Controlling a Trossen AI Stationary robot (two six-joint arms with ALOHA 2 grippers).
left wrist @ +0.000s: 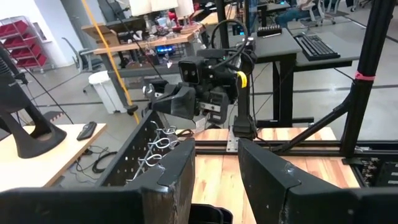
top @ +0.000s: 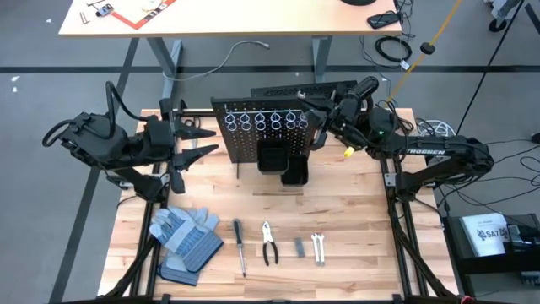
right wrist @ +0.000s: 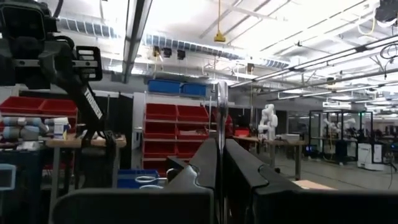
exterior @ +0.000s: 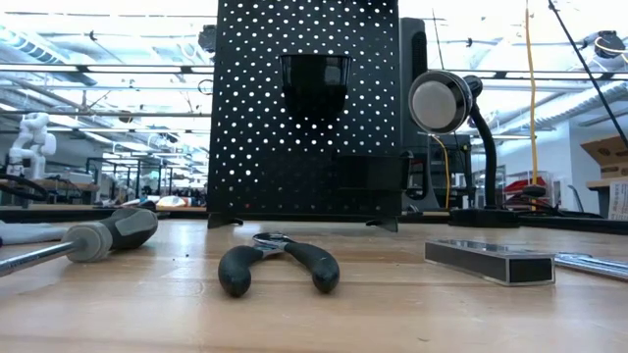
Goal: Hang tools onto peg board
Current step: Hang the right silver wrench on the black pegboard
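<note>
Tools [top: 278, 247] lie in a row at the lower centre of the counter [top: 354, 211], so the half-open, empty left pincer [top: 187, 145] at centre-left should descend on one squarely, while the closed right pincer [top: 316, 135] moves a wrench beside the peg board [top: 263, 128].

Left pincer [top: 187, 142] parted; right pincer [top: 316, 127] closed

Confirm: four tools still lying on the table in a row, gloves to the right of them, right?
Gloves are wrong. The high view shows the gloves lying left of the row: screwdriver, pliers, grey piece, wrench. All are still lying on the table.
</note>
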